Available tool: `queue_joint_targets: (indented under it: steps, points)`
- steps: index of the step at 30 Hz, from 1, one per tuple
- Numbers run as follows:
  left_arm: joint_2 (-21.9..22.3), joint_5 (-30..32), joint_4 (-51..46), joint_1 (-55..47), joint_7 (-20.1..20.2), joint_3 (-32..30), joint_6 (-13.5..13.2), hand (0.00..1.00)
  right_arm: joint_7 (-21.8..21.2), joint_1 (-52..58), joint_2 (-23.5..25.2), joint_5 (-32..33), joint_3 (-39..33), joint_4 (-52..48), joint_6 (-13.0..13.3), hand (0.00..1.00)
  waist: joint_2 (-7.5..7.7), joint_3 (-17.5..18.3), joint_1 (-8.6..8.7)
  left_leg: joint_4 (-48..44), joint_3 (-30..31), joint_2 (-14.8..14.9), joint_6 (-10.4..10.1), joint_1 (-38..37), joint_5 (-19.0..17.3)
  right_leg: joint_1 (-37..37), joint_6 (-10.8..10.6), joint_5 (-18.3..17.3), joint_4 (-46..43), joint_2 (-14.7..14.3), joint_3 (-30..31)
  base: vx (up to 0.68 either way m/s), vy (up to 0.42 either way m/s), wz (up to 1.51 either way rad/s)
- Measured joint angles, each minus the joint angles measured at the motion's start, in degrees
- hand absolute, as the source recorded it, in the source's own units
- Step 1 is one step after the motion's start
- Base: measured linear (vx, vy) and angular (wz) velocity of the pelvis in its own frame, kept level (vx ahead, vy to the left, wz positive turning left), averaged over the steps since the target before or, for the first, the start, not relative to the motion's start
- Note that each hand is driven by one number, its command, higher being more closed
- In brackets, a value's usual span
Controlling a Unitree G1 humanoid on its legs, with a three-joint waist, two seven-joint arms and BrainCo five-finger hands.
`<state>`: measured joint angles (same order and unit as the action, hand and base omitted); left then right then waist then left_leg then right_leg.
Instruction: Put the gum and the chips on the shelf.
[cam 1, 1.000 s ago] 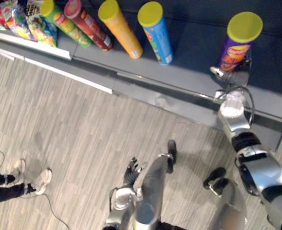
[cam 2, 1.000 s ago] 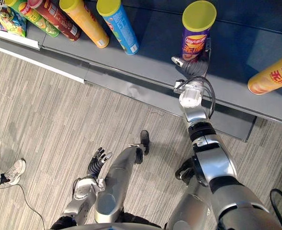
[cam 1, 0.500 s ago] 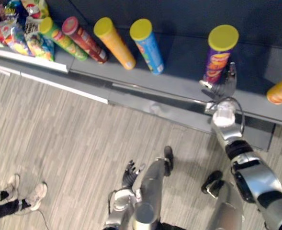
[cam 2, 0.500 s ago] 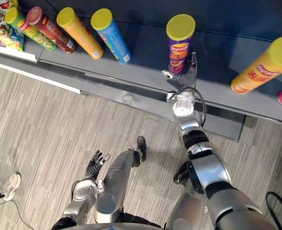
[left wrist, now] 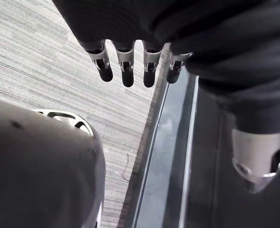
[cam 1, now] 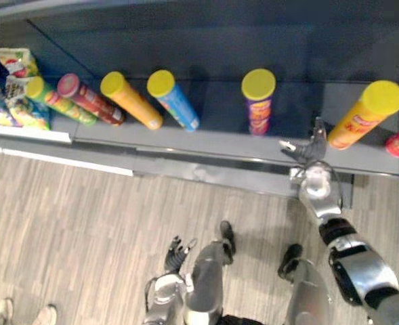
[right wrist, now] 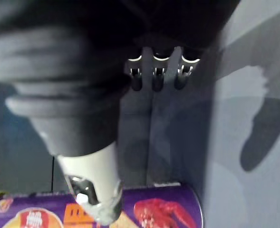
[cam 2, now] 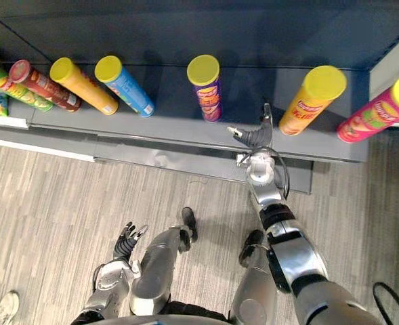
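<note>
Purple can (cam 2: 206, 88) on shelf (cam 2: 172, 120); right hand (cam 2: 257, 137) (fingers spread) beside.

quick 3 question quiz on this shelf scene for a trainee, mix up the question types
1. True or false: the right robot hand grips the purple can.
2. Which can stands next to the purple can on the robot's right side? A blue, B orange, C green.
3. Fill in: the left robot hand hangs open, low above the ____.

Key: 1 false, it is open and apart from the can. 2 B, the orange can. 3 floor.
</note>
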<state>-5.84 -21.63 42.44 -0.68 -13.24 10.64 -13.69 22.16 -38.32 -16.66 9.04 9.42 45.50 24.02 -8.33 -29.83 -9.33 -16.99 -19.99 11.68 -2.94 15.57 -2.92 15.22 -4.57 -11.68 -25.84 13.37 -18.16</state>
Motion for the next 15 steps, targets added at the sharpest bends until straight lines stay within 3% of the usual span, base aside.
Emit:
queue_joint_targets:
  steps: [2,5,6,8,13,15]
  points:
    - [-0.9,0.1,0.0,-0.9,1.2,-0.3,0.3,0.00,-2.2,3.9,0.2,0.0,0.0,-3.8,-0.1,0.00,1.46,0.1,1.34,2.2,-0.5,-0.1,-0.3,-2.7,0.4,-2.8,-0.3,0.9,2.6,-0.7,-0.1,0.13,0.005,-0.16]
    - [-1.2,0.1,0.5,-2.3,3.4,-1.6,0.6,0.00,-5.7,10.9,1.2,0.0,0.0,-10.2,-0.8,0.00,3.76,1.5,1.65,5.0,-2.9,-0.4,-0.4,-6.5,0.5,-5.0,-0.6,1.6,4.9,-1.2,0.9,0.12,0.023,-0.28]
    - [-1.5,0.1,1.2,-3.5,5.0,-2.2,1.2,0.00,-8.7,16.4,2.2,-0.1,0.4,-14.9,-1.8,0.00,5.37,4.0,2.97,6.4,-3.3,-0.8,-0.5,-7.4,0.6,-5.7,-0.9,1.8,6.2,-1.3,1.2,0.11,0.015,-0.15]
    - [-2.1,0.1,1.5,-5.1,7.4,-3.5,2.5,0.00,-12.3,23.6,2.6,0.0,1.5,-20.0,-3.3,0.00,6.89,6.3,4.44,8.3,-3.9,-1.4,-0.8,-9.3,0.8,-7.0,-1.5,2.1,7.6,-1.3,1.4,0.18,0.037,-0.12]
    - [-2.2,-0.2,3.6,-8.3,11.3,-5.9,4.9,0.00,-22.5,41.6,3.1,2.9,3.7,-27.1,-8.9,0.00,8.89,12.5,6.99,14.5,-7.1,-3.1,-1.6,-15.9,1.5,-10.9,-2.5,2.7,11.1,-1.4,3.0,0.11,0.041,-0.23]
    - [-2.2,-0.8,5.1,-8.7,11.6,-6.4,5.5,0.00,-24.2,45.9,3.9,3.8,3.9,-26.9,-10.8,0.00,9.24,14.4,7.79,16.4,-7.8,-3.4,-2.0,-17.5,2.0,-11.7,-2.7,2.9,11.9,-1.7,3.3,0.06,0.019,-0.18]
